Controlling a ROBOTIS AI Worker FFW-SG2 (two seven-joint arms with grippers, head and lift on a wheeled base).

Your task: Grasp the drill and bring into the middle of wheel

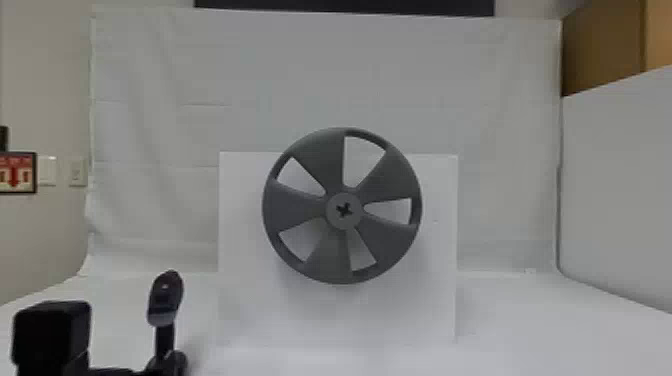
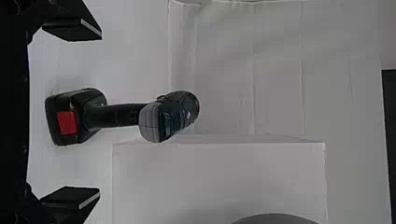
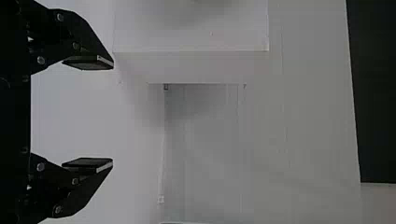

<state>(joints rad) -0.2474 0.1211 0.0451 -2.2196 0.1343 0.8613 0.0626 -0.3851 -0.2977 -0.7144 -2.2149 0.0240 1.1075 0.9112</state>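
Drill (image 1: 166,300) upright on the white tabletop (image 1: 520,325), to the robot's left of the wheel (image 1: 345,220). Left gripper (image 2: 100,113) open, empty; right gripper (image 3: 112,113) likewise. Expected handling: rigid, fairly heavy, weight probably low in the battery base (image 2: 79,133). Best hold: mid-handle (image 2: 116,115), square and firm — smooth casing may twist if pinched off-centre.

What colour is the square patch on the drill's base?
The patch is red; it shows best in the left wrist view.
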